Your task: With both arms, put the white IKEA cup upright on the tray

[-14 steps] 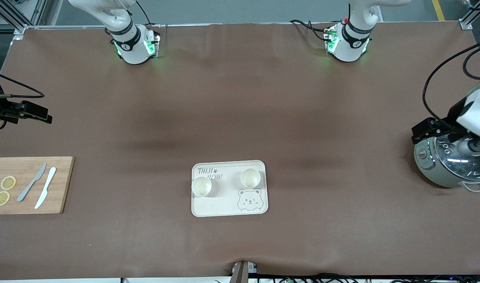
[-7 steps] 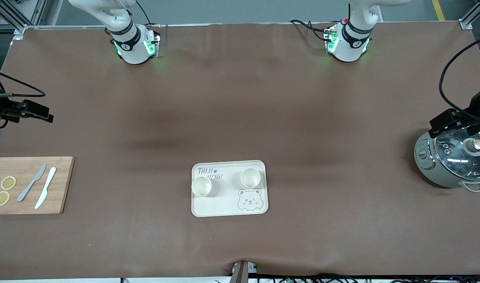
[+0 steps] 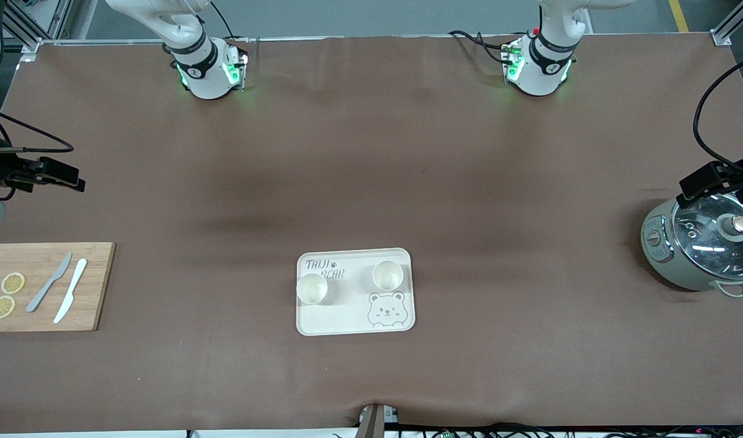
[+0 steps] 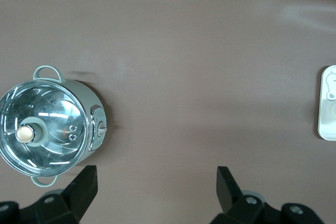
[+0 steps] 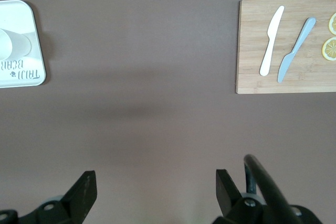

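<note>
Both grippers are spread wide and hold nothing. The left gripper (image 4: 155, 190) hangs over bare table just beside the lidded pot (image 3: 703, 252), its arm mostly cut off at the frame edge; the right gripper (image 5: 152, 192) hangs above the mat near the cutting board (image 3: 42, 286) (only its dark tip shows in the front view). Two white cups (image 3: 312, 288) (image 3: 387, 275) stand upright, mouths up, on the tray (image 3: 341, 319), whose long side runs along the table's length.
</note>
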`<act>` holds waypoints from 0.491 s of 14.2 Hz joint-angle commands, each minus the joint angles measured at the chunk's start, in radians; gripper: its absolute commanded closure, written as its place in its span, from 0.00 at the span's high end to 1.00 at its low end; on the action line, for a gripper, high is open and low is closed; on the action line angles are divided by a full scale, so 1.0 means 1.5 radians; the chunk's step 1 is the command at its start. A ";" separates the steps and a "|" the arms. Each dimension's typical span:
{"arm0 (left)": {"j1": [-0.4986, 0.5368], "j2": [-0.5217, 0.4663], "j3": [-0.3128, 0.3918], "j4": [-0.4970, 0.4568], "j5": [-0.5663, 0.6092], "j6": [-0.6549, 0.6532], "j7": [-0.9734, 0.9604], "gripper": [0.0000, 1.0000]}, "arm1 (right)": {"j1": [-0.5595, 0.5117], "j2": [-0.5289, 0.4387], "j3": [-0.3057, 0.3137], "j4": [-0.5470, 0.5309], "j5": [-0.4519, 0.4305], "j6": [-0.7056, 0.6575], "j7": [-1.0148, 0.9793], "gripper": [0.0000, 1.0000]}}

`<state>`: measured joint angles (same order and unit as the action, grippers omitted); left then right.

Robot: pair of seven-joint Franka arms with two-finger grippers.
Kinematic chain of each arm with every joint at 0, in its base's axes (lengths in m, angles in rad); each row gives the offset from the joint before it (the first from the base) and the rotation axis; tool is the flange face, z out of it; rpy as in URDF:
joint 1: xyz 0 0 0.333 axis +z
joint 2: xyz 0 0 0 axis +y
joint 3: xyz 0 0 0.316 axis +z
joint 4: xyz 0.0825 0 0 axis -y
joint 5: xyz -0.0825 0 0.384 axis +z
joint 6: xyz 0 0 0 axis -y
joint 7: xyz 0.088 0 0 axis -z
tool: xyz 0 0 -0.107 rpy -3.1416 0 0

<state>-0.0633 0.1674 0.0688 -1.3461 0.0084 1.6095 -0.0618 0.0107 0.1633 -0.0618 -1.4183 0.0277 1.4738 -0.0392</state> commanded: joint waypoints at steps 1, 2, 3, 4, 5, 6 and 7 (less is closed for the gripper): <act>0.001 0.002 0.001 0.013 -0.006 -0.014 0.008 1.00 | -0.009 -0.039 0.011 -0.068 -0.003 0.048 -0.008 1.00; 0.000 0.002 0.001 0.013 -0.006 -0.013 0.010 1.00 | -0.009 -0.051 0.011 -0.091 -0.003 0.067 -0.008 1.00; 0.000 0.002 0.001 0.013 -0.006 -0.013 0.008 1.00 | -0.009 -0.062 0.011 -0.108 -0.003 0.082 -0.008 1.00; 0.000 0.002 0.002 0.013 -0.006 -0.013 0.008 1.00 | -0.009 -0.067 0.011 -0.115 -0.003 0.088 -0.008 1.00; 0.000 0.002 0.002 0.013 -0.006 -0.013 0.008 1.00 | -0.009 -0.068 0.011 -0.115 -0.003 0.089 -0.008 1.00; 0.000 0.002 0.002 0.013 -0.006 -0.013 0.008 1.00 | -0.009 -0.068 0.011 -0.115 -0.003 0.088 -0.008 1.00; 0.000 0.002 0.001 0.013 -0.006 -0.013 0.008 1.00 | -0.008 -0.068 0.011 -0.115 -0.003 0.088 -0.008 1.00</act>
<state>-0.0633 0.1675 0.0689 -1.3458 0.0084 1.6089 -0.0618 0.0107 0.1057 -0.0606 -1.5429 0.0277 1.5885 -0.0421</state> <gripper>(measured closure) 0.000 0.000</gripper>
